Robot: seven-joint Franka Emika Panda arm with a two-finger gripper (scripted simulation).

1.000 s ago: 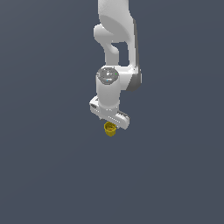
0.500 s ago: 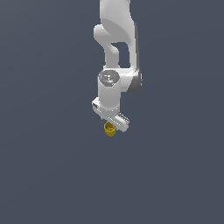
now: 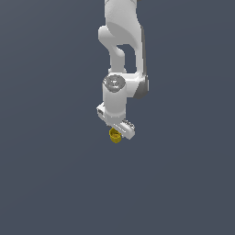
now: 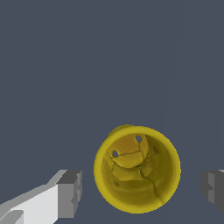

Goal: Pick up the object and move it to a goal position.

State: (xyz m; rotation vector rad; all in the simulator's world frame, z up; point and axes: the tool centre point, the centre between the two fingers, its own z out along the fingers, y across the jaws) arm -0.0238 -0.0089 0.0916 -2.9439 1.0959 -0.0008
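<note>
The mustard-yellow cup (image 4: pixel 136 168) stands upright with its hollow mouth facing the wrist camera. It sits between my two fingers, with a clear gap on each side. One fingertip (image 4: pixel 70 194) is on one side and the other fingertip (image 4: pixel 213 189) is at the frame edge. My gripper (image 4: pixel 142 192) is open and touches nothing. In the exterior view the white gripper (image 3: pixel 116 130) hangs straight down over the cup (image 3: pixel 114 136), which peeks out just below the hand. The fingers are hidden there.
Only a plain dark grey-blue surface (image 3: pixel 183 183) surrounds the cup in both views. The white arm (image 3: pixel 121 41) reaches down from the top of the exterior view.
The hand has twisted about its vertical axis and sunk slightly toward the cup. The cup has not moved.
</note>
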